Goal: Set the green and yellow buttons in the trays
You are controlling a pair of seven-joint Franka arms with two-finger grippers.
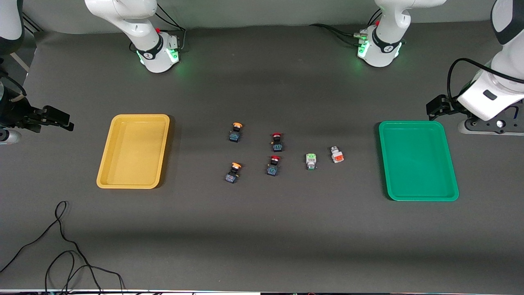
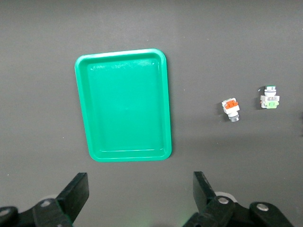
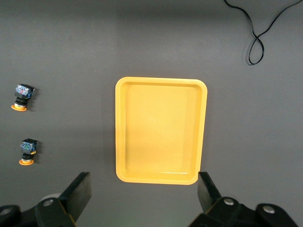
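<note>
Two yellow-capped buttons (image 1: 236, 132) (image 1: 233, 172) and two white-bodied buttons, one green-faced (image 1: 311, 161) and one orange-faced (image 1: 337, 154), lie mid-table between the trays. The yellow tray (image 1: 133, 151) at the right arm's end and the green tray (image 1: 417, 160) at the left arm's end hold nothing. My left gripper (image 1: 434, 107) is open and empty, up beside the green tray (image 2: 123, 105). My right gripper (image 1: 61, 121) is open and empty, up beside the yellow tray (image 3: 161, 130). The left wrist view shows the white buttons (image 2: 230, 109) (image 2: 270, 98). The right wrist view shows the yellow-capped ones (image 3: 22, 97) (image 3: 27, 151).
Two red-capped black-blue buttons (image 1: 277, 141) (image 1: 273, 165) stand between the yellow-capped and the white buttons. A loose black cable (image 1: 61, 246) lies on the dark mat near the front camera's edge at the right arm's end, and it also shows in the right wrist view (image 3: 258, 42).
</note>
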